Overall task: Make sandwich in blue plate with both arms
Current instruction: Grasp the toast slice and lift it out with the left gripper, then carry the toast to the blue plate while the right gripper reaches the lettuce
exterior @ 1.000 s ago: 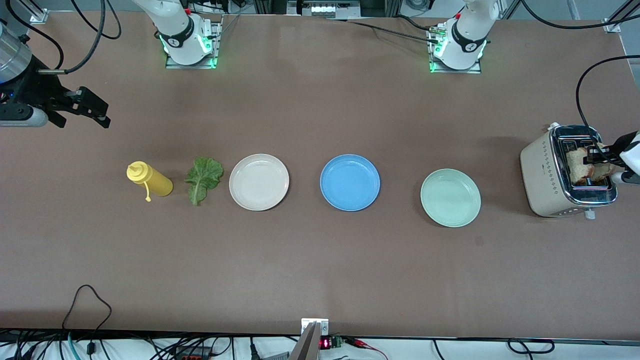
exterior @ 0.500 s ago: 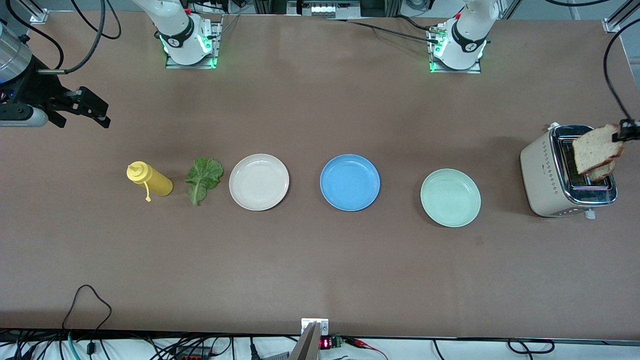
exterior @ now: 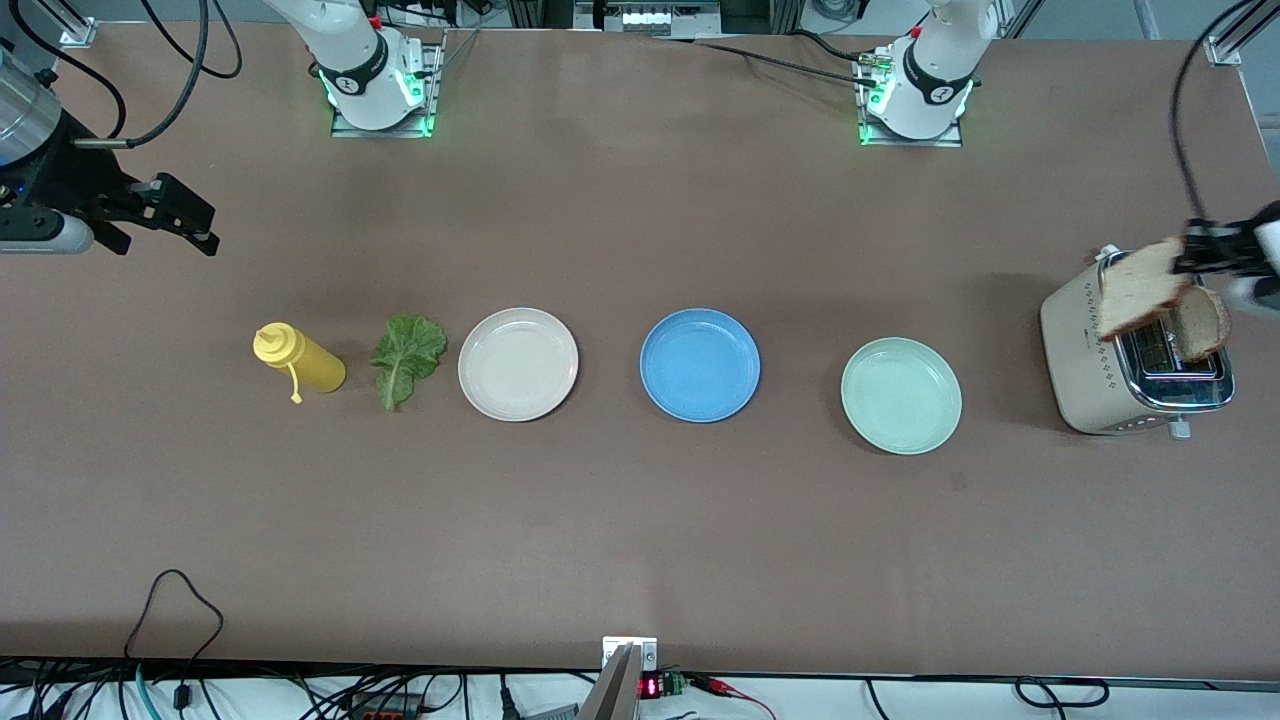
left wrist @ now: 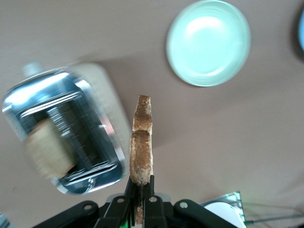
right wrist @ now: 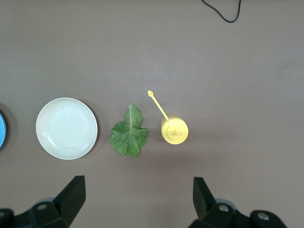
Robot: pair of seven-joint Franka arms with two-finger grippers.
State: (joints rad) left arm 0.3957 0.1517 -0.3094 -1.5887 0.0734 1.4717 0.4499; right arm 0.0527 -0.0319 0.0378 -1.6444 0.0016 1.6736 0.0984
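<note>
My left gripper [exterior: 1192, 262] [left wrist: 141, 184] is shut on the edge of a tan bread slice [exterior: 1140, 288] [left wrist: 141, 142], held in the air over the toaster [exterior: 1095, 350] [left wrist: 90, 85]. A second bread slice [exterior: 1202, 322] [left wrist: 47, 152] stands in a toaster slot. The blue plate [exterior: 700, 365] sits bare mid-table; its rim [right wrist: 1, 130] shows in the right wrist view. The lettuce leaf [exterior: 405, 358] [right wrist: 129, 135] lies on the table between the yellow bottle and the beige plate. My right gripper [exterior: 205, 228] [right wrist: 137, 186] waits open in the air at the right arm's end of the table.
A yellow squeeze bottle [exterior: 300, 362] [right wrist: 174, 130] stands beside the lettuce. A beige plate [exterior: 518, 363] [right wrist: 66, 128] and a mint-green plate [exterior: 900, 395] [left wrist: 209, 42] flank the blue plate. A black cable [exterior: 180, 600] loops near the table's front edge.
My left gripper has lifted the bread slice up out of the toaster and carried it a little toward the mint-green plate. The right arm has not moved.
</note>
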